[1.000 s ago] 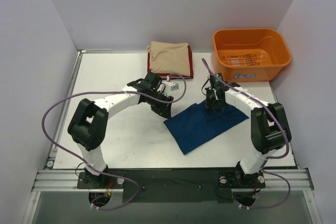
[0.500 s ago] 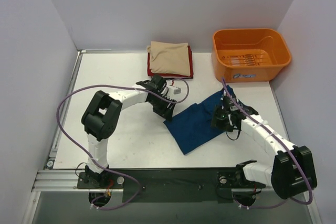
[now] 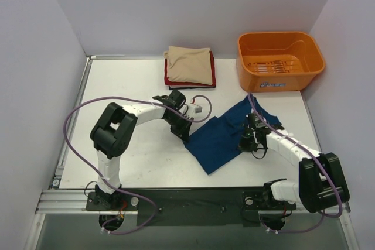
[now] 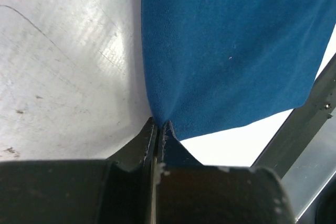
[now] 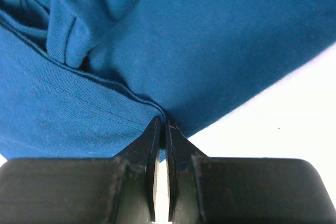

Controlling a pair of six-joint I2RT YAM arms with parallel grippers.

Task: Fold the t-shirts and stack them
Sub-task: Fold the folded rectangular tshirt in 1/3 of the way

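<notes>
A dark blue t-shirt (image 3: pixel 225 134) lies partly folded in the middle of the table. My left gripper (image 3: pixel 186 134) is shut on its left edge; in the left wrist view the cloth (image 4: pixel 226 51) runs pinched into the closed jaws (image 4: pixel 158 125). My right gripper (image 3: pixel 248 142) is shut on the shirt's right side, and the right wrist view has a hemmed fold (image 5: pixel 105 98) caught between its tips (image 5: pixel 163 124). A stack of folded t-shirts, beige (image 3: pixel 188 65) on top of red (image 3: pixel 212 78), sits at the back.
An orange plastic tub (image 3: pixel 280 60) stands at the back right. A small white block (image 3: pixel 200 108) is part of the left gripper's wrist. Purple cables loop over both arms. The table's metal rail (image 4: pixel 299 129) passes close to the left gripper.
Both grippers opened and then shut on the blue shirt's edges. The right arm swung down from the shirt's far side to its right side. The shirt's top right corner got pulled up and rumpled.
</notes>
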